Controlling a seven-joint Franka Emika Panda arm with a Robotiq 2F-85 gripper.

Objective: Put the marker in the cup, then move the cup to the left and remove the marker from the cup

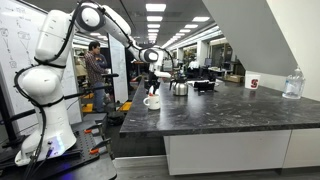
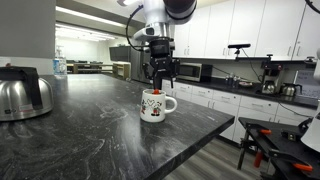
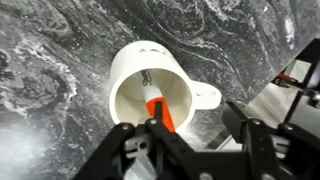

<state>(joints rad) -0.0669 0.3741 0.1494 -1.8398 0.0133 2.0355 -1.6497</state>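
Note:
The cup (image 3: 150,85) is a white mug with a printed design that stands upright on the dark marbled counter, its handle toward the right in the wrist view. The red-orange marker (image 3: 160,113) leans inside it, with its top poking just above the rim in an exterior view (image 2: 157,93). My gripper (image 3: 197,125) hangs right above the mug with its fingers spread wide; the left finger is close beside the marker and the right finger is outside the rim by the handle. Both exterior views show the gripper (image 2: 160,74) (image 1: 158,79) just over the mug (image 2: 156,106) (image 1: 152,101).
A steel kettle (image 2: 22,95) (image 1: 179,88) stands on the counter (image 2: 90,130). A white cup with a red mark (image 1: 252,83) and a clear container (image 1: 293,84) sit at the far end. The mug is near the counter's edge. A person (image 1: 96,68) stands in the background.

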